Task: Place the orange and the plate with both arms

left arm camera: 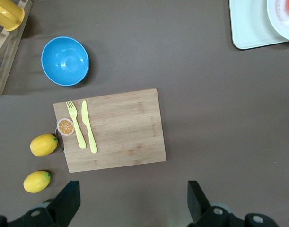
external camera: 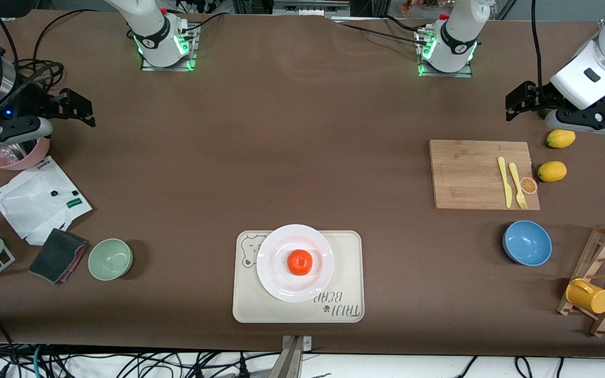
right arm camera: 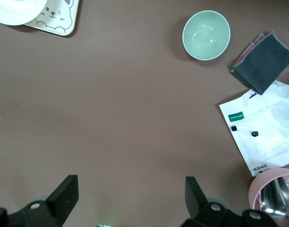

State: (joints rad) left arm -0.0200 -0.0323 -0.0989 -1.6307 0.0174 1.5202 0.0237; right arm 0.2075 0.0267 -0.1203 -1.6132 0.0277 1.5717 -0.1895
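The small round orange-red orange (external camera: 300, 261) sits in the middle of the round glossy white plate (external camera: 273, 247), and the plate rests on the cream rectangular tray (external camera: 347, 273) at the table edge nearest the front camera. The tray carries a bear's face printed in one corner and, in the corner diagonal to it, lettering that reads "TAIJI BEAR" beside a paw mark — seen upside down from the front.

The left gripper (external camera: 515, 104) hangs over bare brown table toward the left arm's end, beside the two yellow oval lemons (external camera: 561, 138); its black fingers (left arm camera: 68, 203) stand wide apart and hold nothing. Under its wrist camera lies the bamboo cutting board (left arm camera: 125, 130) with a yellow plastic fork (left arm camera: 75, 124), a yellow plastic knife (left arm camera: 89, 126) and a tiny flat orange slice (left arm camera: 65, 126) at its edge. A blue bowl (left arm camera: 65, 61) sits nearer the front camera than the board.

The right gripper (external camera: 74, 107) hangs toward the right arm's end of the table, just beside a pink bowl (external camera: 16, 156) — its fingers (right arm camera: 66, 194) spread wide too, empty. Nearby lie a white plastic bag (right arm camera: 262, 137) with a small green label whose writing is too small to read, a dark grey folded cloth (right arm camera: 263, 61) and a pale green bowl (right arm camera: 206, 35).
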